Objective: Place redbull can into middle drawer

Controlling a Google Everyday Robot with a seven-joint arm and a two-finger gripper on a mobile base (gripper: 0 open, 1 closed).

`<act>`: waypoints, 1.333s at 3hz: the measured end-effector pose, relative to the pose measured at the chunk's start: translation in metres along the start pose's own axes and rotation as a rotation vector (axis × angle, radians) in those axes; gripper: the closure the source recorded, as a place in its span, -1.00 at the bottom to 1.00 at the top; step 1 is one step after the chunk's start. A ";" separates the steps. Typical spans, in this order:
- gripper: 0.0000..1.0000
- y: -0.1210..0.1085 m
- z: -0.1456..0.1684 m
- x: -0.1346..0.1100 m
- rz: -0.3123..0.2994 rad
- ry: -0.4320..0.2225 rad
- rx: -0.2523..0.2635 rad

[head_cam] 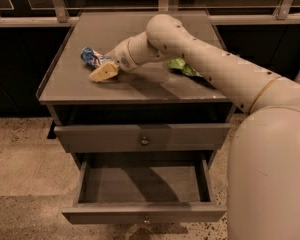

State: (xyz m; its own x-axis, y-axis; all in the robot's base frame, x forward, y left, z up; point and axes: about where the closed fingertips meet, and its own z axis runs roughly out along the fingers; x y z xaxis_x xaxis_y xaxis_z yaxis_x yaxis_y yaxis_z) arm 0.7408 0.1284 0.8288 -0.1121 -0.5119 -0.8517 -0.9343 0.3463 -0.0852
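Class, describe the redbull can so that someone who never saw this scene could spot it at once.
On the grey cabinet's top, look to the left half, where the gripper sits. The redbull can lies at the gripper's upper left. It is small, blue and silver, unlike the green snack bag further right.

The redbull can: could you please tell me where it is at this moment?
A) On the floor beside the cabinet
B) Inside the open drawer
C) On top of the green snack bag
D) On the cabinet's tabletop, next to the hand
D: the redbull can lies on the tabletop right beside the hand, and no can shows in the open middle drawer.
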 end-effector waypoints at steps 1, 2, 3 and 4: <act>1.00 0.000 0.000 0.000 0.000 0.000 0.000; 1.00 0.000 0.000 0.000 0.000 0.000 0.000; 1.00 0.009 -0.006 0.001 -0.002 0.000 -0.043; 1.00 0.031 -0.039 0.007 0.008 -0.015 -0.111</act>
State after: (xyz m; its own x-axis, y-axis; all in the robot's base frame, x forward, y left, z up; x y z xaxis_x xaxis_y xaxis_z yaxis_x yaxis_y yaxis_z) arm 0.6979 0.1048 0.8406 -0.1154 -0.4971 -0.8600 -0.9651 0.2610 -0.0214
